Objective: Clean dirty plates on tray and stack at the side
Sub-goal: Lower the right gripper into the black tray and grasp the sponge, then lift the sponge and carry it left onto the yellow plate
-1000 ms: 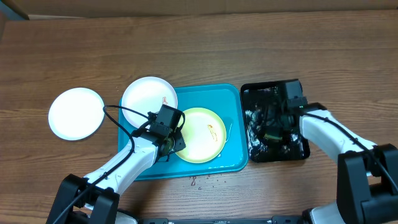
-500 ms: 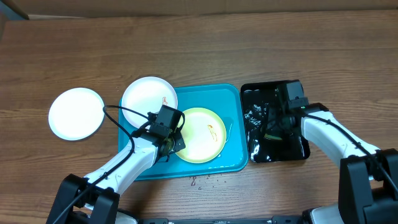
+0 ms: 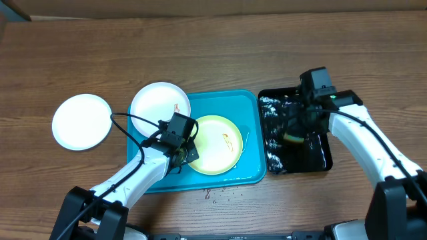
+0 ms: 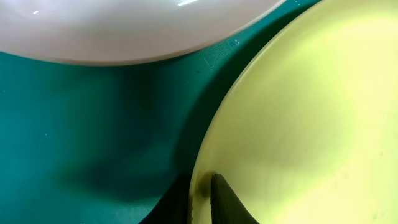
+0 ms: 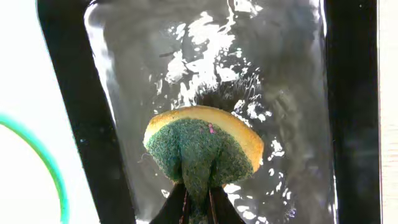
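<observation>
over black tray (image 3: 312, 162), right claw (image 5: 198, 200) pinching sponge (image 5: 202, 144)

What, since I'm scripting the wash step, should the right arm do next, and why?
Probably carry the sponge across to the yellow-green plate: the right end effector holds it over the black tray, the left end effector grips the smeared plate's rim.

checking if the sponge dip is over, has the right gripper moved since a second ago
Yes. The right gripper, shut on the sponge, has shifted up-frame in the overhead view. Its wrist is now past the black tray's far rim instead of inside it.
</observation>
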`<state>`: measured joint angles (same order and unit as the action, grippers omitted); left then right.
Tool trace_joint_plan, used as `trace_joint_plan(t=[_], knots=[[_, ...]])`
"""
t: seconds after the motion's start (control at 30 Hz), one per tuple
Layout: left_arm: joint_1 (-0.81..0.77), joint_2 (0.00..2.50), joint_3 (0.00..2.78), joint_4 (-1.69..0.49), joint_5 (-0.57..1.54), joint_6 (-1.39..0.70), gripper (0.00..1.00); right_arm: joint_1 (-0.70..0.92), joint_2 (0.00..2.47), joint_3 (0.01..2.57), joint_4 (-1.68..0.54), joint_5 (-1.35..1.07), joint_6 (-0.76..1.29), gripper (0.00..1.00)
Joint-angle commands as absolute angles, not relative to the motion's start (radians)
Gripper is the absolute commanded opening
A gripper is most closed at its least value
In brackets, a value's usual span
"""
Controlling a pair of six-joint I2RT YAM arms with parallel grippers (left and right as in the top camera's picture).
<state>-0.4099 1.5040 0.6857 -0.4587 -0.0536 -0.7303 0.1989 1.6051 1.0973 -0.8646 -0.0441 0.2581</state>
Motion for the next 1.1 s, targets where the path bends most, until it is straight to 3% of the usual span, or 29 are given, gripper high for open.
trace_joint_plan(t=[0.0, 0.27, 0.47, 0.63, 0.77, 0.87, 0.97, 1.07], knots=[[-0.407, 1.517, 0.670, -0.462, -0.077, -0.730, 0.15, 0.203, 1.596, 1.061, -0.847, -0.051, 0.258, 0.04], [-0.407, 1.517, 0.670, -0.463, -0.077, -0.730, 0.15, 0.203, 1.596, 0.852, -0.599, -0.045, 0.253, 0.08], [-0.407, 1.517, 0.670, -0.463, -0.076, -0.730, 0.15, 0.203, 1.596, 0.815, -0.535, -0.044, 0.254, 0.54], [-0.407, 1.517, 0.670, -0.463, -0.077, -0.730, 0.15, 0.203, 1.597, 0.805, -0.552, -0.047, 0.254, 0.60], [-0.407, 1.517, 0.670, -0.463, -0.074, -0.730, 0.15, 0.203, 1.597, 0.762, -0.507, -0.047, 0.255, 0.51], [-0.407, 1.517, 0.670, -0.463, -0.074, -0.730, 0.14, 0.203, 1.597, 0.763, -0.499, -0.050, 0.255, 0.32], [-0.407, 1.517, 0.670, -0.466, -0.074, -0.730, 0.14, 0.203, 1.592, 0.816, -0.555, -0.076, 0.254, 0.06], [-0.407, 1.517, 0.670, -0.467, -0.075, -0.729, 0.13, 0.203, 1.569, 0.907, -0.645, -0.076, 0.254, 0.04]])
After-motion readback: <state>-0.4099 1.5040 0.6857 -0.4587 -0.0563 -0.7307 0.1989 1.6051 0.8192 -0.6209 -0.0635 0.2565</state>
